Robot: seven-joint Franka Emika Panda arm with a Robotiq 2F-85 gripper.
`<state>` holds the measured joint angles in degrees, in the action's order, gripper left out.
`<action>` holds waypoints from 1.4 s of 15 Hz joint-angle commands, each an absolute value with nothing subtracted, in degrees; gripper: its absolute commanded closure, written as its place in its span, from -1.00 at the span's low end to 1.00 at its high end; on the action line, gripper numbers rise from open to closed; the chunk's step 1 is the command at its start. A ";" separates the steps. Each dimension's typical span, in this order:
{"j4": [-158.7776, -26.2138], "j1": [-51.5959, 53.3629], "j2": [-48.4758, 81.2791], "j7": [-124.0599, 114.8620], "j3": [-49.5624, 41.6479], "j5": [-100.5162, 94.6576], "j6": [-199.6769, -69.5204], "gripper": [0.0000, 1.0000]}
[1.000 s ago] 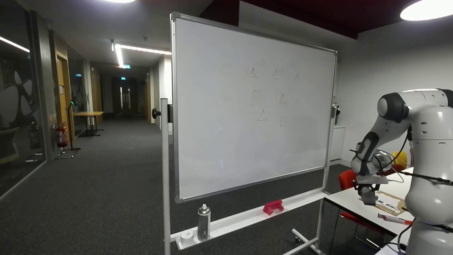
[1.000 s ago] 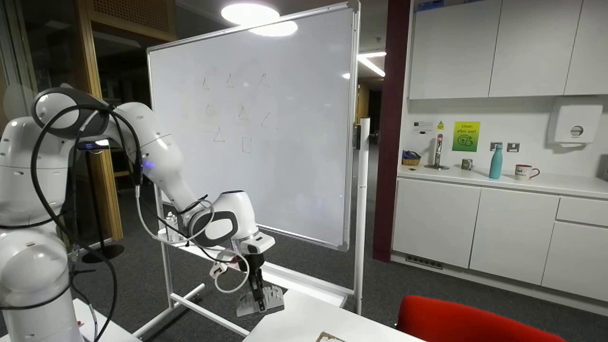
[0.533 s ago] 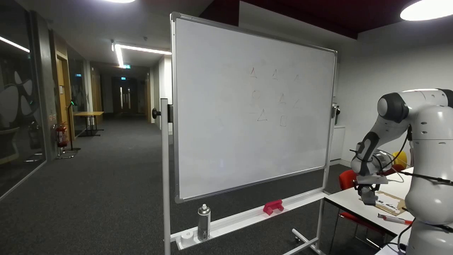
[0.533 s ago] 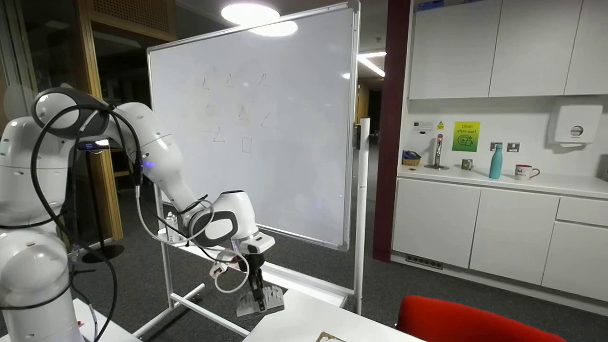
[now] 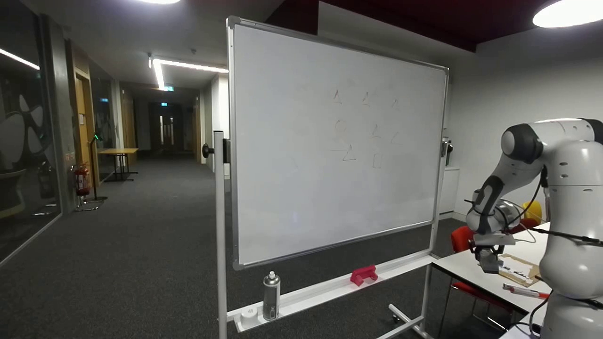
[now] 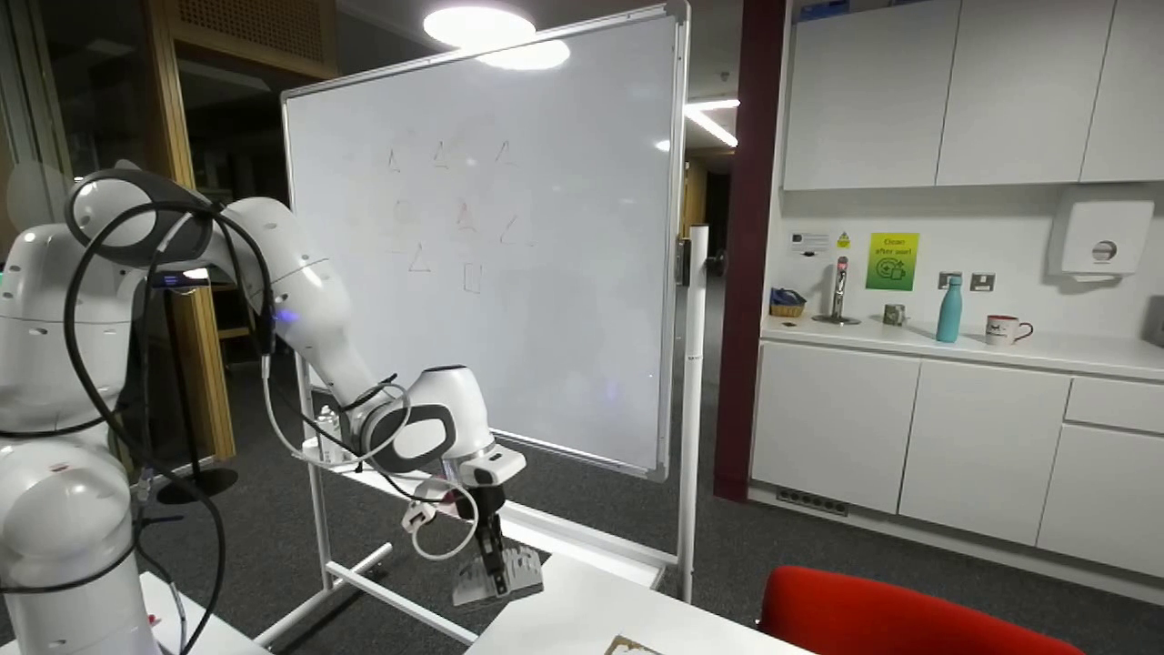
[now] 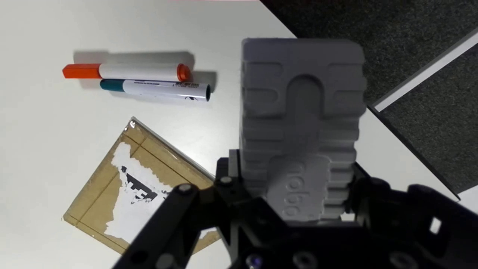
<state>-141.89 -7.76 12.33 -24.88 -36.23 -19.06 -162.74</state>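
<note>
My gripper (image 7: 297, 170) is shut on a grey ribbed eraser (image 7: 304, 112) with "nobo" moulded into it; a finger presses each long side. In both exterior views the arm bends down and holds the eraser (image 6: 525, 571) above the white table (image 6: 591, 605), near its edge. Beside it in the wrist view lie an orange-capped marker (image 7: 138, 71) and a teal-capped marker (image 7: 164, 89), side by side. Below them is a flat brown cardboard piece (image 7: 93, 201) with torn white paper, partly hidden by the gripper. A whiteboard (image 5: 301, 202) bears several faint triangles, a rectangle and a circle.
On the whiteboard's lower ledge (image 5: 315, 294) stand a spray can (image 5: 272, 296) and a red holder-like object (image 5: 363, 275). A red chair (image 6: 891, 614) is close to the table. Cables loop along the arm. Behind is a kitchen counter (image 6: 1091, 359) with a blue bottle (image 6: 949, 311).
The arm has shifted very slightly, the gripper and eraser a touch to the left in an exterior view. The grip on the eraser is the same.
</note>
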 commanded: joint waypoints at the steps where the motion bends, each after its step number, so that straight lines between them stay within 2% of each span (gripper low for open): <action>1: -144.07 -5.58 8.38 -26.85 -37.96 -23.38 -164.09 0.29; 7: -147.58 -2.23 -1.63 -32.20 -40.00 -34.85 -162.05 0.29; 11: -151.53 -3.50 -11.25 -35.02 -38.28 -41.87 -159.17 0.29; 12: -152.57 -9.91 -13.26 -33.75 -31.56 -40.89 -158.72 0.29; 16: -154.54 -16.03 -18.54 -30.86 -21.42 -33.38 -155.24 0.29; 21: -150.69 -20.77 -19.79 -34.00 -10.66 -30.76 -140.26 0.29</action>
